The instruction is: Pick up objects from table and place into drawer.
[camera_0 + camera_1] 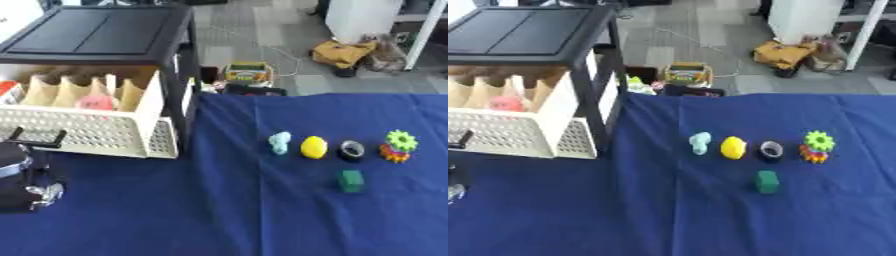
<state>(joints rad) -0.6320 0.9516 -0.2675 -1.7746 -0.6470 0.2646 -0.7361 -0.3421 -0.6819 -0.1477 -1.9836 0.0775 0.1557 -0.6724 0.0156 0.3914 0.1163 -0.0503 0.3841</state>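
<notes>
Several small objects lie on the blue cloth right of centre: a pale teal piece, a yellow rounded piece, a black ring, a green gear on top of an orange gear, and a green block nearer me. At the left, the white perforated drawer stands pulled out of the black cabinet. It has card dividers and a pink thing inside. My left hand sits at the lower left, just in front of the drawer and far from the objects.
A black handle sticks out of the drawer front, just above my left hand. Beyond the table's far edge, a toy box and a yellow bag lie on the floor. Bare blue cloth spreads across the front.
</notes>
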